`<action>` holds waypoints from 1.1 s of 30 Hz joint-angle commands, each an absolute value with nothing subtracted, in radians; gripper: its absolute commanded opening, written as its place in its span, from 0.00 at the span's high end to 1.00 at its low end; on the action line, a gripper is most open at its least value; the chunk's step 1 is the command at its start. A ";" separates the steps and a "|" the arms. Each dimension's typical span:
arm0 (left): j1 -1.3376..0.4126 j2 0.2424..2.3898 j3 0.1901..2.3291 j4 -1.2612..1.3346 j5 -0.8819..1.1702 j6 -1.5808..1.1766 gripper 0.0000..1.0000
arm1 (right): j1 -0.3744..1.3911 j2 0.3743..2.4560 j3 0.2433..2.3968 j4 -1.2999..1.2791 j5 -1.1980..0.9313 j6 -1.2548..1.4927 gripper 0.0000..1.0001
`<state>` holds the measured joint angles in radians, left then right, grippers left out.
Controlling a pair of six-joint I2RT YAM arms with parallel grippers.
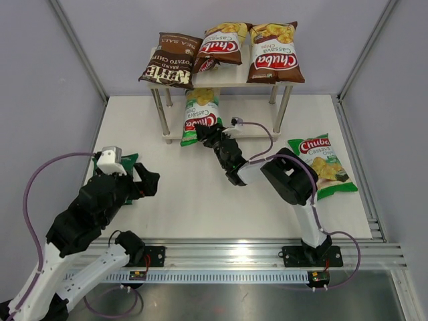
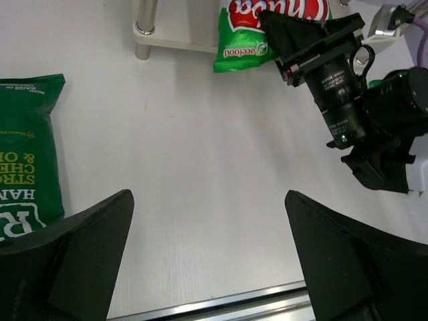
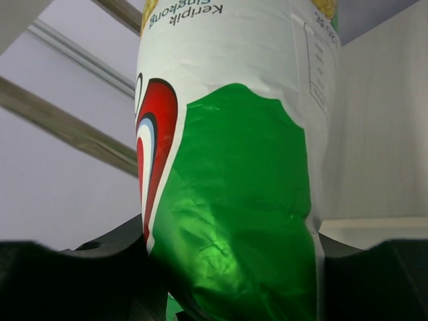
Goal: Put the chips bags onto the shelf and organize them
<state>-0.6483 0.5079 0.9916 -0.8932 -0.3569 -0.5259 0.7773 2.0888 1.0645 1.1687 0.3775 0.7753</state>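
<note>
The shelf (image 1: 231, 78) stands at the back. Its top board carries the dark brown Kettle bag (image 1: 170, 61) and three brown Chuba bags (image 1: 224, 43) (image 1: 274, 53). My right gripper (image 1: 210, 136) is shut on the near end of a green Chuba bag (image 1: 200, 112), which lies partly on the lower board; the bag fills the right wrist view (image 3: 241, 200) between my fingers. A second green Chuba bag (image 1: 322, 164) lies flat on the table at the right. My left gripper (image 1: 144, 182) is open and empty beside the dark green REAL bag (image 2: 27, 154), which lies on the table to its left.
The white tabletop is ringed by grey walls and a metal rail (image 1: 254, 249) at the near edge. The shelf's silver leg (image 2: 144, 20) and my right arm (image 2: 348, 100) show in the left wrist view. A purple cable (image 1: 257, 137) loops off the right arm.
</note>
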 commanded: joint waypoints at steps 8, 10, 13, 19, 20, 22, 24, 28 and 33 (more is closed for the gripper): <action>-0.647 0.333 0.885 -0.827 -0.459 -0.446 0.01 | 0.769 2.328 1.454 1.017 0.426 0.870 0.58; -0.647 0.302 0.882 -0.827 -0.468 -0.449 0.01 | 0.772 2.370 1.506 0.971 0.422 0.911 0.58; -0.647 0.262 0.870 -0.818 -0.474 -0.456 0.01 | 0.785 2.410 1.569 0.927 0.428 0.933 0.55; -0.647 0.244 0.864 -0.819 -0.474 -0.459 0.01 | 0.805 2.476 1.687 0.821 0.403 1.006 0.52; -0.647 0.241 0.864 -0.819 -0.476 -0.460 0.01 | 0.808 2.482 1.695 0.809 0.397 1.020 0.52; -0.647 0.236 0.864 -0.818 -0.476 -0.462 0.01 | 0.815 2.487 1.709 0.790 0.393 1.031 0.50; -0.647 0.235 0.861 -0.816 -0.474 -0.459 0.01 | 0.816 2.485 1.712 0.772 0.379 1.043 0.49; -0.647 0.232 0.861 -0.818 -0.472 -0.460 0.01 | 0.816 2.465 1.701 0.732 0.357 1.049 0.35; -0.647 0.224 0.859 -0.818 -0.477 -0.462 0.01 | 0.816 2.379 1.649 0.620 0.374 1.048 0.23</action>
